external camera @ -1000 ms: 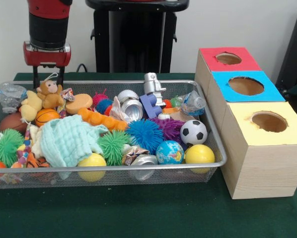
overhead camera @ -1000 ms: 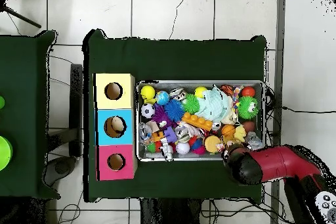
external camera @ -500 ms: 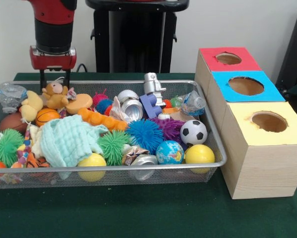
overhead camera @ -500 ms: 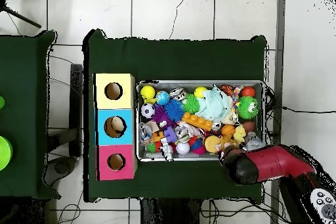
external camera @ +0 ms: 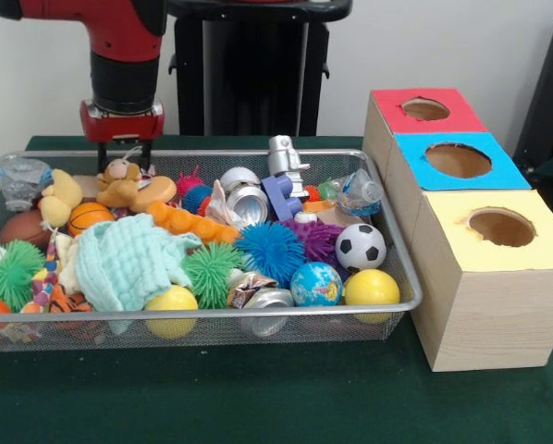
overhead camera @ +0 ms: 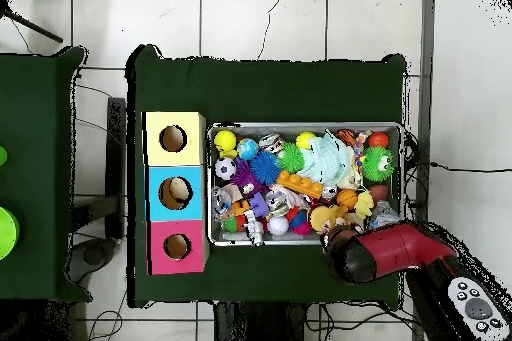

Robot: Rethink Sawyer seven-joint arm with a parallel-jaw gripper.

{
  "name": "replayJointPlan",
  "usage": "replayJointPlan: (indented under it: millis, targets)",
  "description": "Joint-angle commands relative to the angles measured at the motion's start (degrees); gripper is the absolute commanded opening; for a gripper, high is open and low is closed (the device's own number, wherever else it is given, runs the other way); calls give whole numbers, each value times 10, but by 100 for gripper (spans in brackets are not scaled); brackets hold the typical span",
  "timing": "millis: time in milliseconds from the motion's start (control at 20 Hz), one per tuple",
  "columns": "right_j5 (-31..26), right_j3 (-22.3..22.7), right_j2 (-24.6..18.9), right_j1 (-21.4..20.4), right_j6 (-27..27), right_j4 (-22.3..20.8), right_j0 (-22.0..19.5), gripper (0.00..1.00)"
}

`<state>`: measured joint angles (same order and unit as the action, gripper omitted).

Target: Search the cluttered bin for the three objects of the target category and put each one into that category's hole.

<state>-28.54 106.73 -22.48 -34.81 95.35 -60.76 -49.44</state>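
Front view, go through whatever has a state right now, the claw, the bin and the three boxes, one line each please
claw: low over the bin's far edge; open
plush monkey: lying tilted just under the claw
wire bin: full of clutter
red box: hole open
blue box: hole open
yellow box: hole open

A wire mesh bin point(external camera: 401, 277) is being shown on a green table point(external camera: 286, 398), crowded with balls, spiky toys, crushed cans and a pale green cloth point(external camera: 129, 262). A red and black arm is being held above the bin's far left corner, its gripper point(external camera: 124, 148) just over a small plush monkey point(external camera: 119, 182). Beside the bin, three boxes topped red point(external camera: 423, 109), blue point(external camera: 457, 160) and yellow point(external camera: 501, 228) are being displayed, each with a round hole.
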Motion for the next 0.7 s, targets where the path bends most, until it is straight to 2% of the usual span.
replayJointPlan:
  millis: [50, 300, 550, 700]
  targets:
    - [48, 31, 33, 81, 52, -31, 33, 100]
    - [84, 8, 48, 126, 56, -31, 45, 100]
    - [161, -25, 73, 184, 86, -38, 68, 100]
    - [173, -35, 73, 217, 78, -21, 66, 100]
